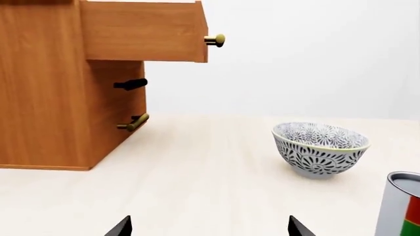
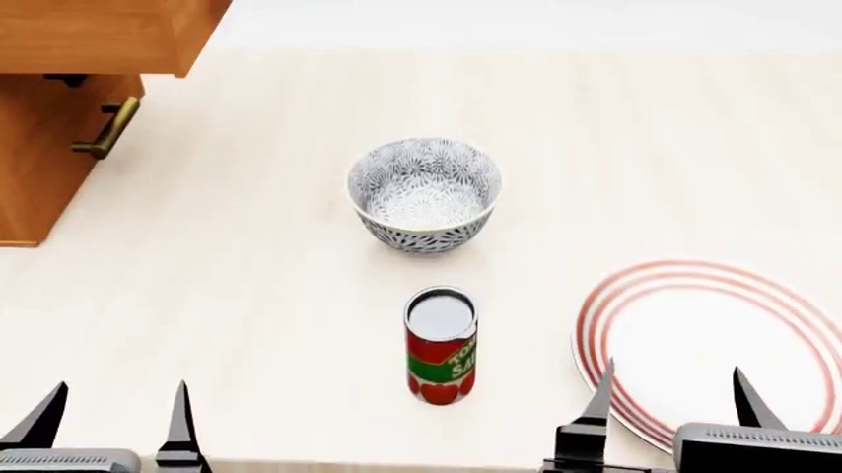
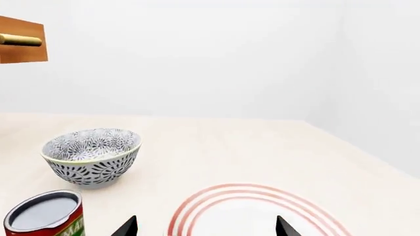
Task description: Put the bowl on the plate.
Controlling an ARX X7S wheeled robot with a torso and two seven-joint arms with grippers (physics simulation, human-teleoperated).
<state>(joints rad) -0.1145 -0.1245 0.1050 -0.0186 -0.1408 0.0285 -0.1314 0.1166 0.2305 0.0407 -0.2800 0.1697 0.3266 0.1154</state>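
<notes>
The bowl stood well ahead of both grippers — left and right — each spread wide, holding nothing.

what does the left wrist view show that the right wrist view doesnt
Only the left wrist view shows the wooden cabinet body, with its lower handles. Only the right wrist view shows the plate, with its red rings, and the can's open top. Both show the bowl, empty and upright on the table, a part of the can beside it, and an open gripper's fingertips at the frame's lower edge.
</notes>
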